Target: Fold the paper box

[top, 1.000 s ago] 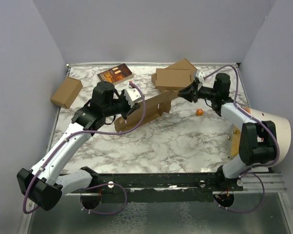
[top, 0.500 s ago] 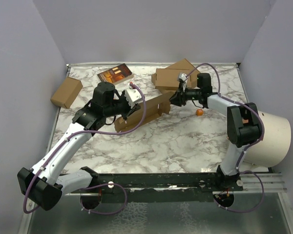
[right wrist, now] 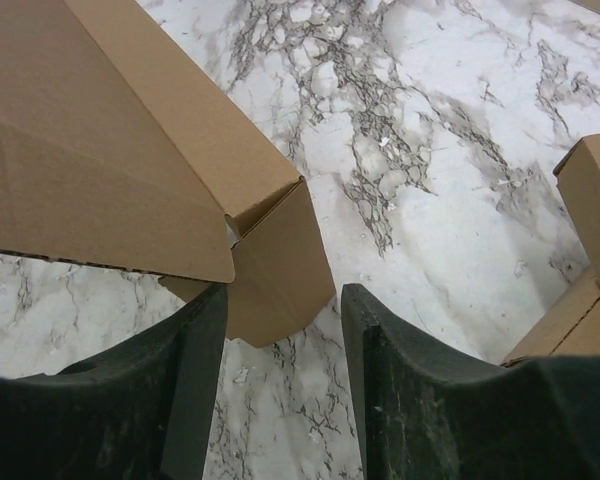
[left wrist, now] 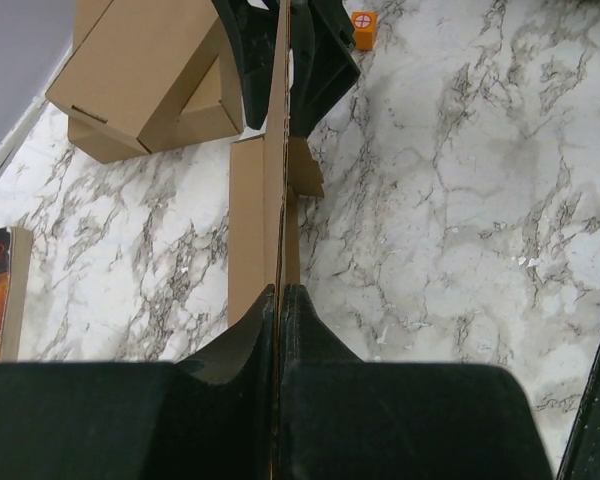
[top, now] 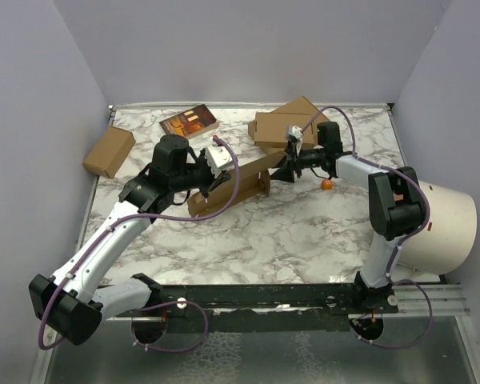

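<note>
Marble table [top: 288, 232], stacked brown boxes [top: 284, 126], small brown carton [top: 109, 151], dark book [top: 190, 122], orange cube [top: 326, 184]

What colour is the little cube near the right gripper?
The cube is orange, with a white crossed-circle mark on its face. The left wrist view shows it best.

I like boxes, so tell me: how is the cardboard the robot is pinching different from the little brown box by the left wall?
The paper box is thin with open flaps; the small carton is thicker and closed. The paper box is pinched in the left end effector; the small carton lies alone, untouched. Both are plain brown cardboard.
</note>
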You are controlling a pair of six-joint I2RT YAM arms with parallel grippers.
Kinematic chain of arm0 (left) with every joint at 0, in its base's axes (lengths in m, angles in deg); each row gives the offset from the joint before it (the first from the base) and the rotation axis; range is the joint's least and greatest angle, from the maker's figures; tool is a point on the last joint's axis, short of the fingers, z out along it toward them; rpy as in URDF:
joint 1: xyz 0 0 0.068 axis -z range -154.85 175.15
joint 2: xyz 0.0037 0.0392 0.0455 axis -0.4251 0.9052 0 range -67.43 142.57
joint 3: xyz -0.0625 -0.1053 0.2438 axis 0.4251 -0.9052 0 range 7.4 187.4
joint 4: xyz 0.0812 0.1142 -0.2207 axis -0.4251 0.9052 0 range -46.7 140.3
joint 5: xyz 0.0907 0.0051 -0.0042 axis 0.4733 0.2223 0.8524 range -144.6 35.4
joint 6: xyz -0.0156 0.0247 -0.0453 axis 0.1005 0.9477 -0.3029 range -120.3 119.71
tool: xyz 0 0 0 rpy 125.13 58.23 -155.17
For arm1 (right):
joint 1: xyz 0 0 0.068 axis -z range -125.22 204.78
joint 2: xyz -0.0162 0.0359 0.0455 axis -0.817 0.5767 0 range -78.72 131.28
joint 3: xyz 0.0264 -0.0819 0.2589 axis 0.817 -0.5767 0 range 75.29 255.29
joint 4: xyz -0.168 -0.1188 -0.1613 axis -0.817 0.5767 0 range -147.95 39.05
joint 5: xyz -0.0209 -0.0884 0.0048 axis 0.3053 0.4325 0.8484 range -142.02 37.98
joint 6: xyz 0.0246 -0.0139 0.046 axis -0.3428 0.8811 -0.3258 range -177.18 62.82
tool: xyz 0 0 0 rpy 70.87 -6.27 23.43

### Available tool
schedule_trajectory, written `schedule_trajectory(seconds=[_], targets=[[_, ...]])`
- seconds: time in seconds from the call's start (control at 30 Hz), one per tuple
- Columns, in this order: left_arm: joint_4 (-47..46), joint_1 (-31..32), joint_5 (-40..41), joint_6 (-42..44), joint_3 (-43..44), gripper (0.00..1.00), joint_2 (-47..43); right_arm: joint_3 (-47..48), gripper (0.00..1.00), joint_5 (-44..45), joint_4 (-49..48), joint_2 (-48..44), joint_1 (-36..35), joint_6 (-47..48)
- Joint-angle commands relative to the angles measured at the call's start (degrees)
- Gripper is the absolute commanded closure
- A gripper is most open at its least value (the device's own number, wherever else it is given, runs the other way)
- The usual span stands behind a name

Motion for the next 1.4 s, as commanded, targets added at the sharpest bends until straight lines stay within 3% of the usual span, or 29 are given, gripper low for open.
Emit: schedule_trajectory(seconds=[0.0, 0.27, 0.8, 1.17, 1.37], targets=[[1.4, 0.4, -2.2, -1.0, -1.1, 1.00, 0.4, -0.2, 0.49, -4.1, -2.0, 1.5, -0.6, -0.8], [0.9, 0.4, -2.8, -1.2, -1.8, 1.00, 0.1, -2.8, 0.50, -5.3, -8.9, 2.3, -1.8, -3.6], [-0.5, 0.4, -4.8, -2.0, -2.7, 1.00, 0.0, -11.0, 0.58, -1.2, -33.0, 3.6, -3.4, -17.9], [-1.2, -0.5, -5.5, -2.6, -2.8, 1.00, 0.5, -13.0, 0.60, -9.7, -43.2, 5.3, -3.4, -24.5], [-1.4, -1.1, -5.4, -2.9, -3.0, 1.00, 0.3, -12.4, 0.52, -14.0, -43.7, 5.6, -3.3, -26.8]])
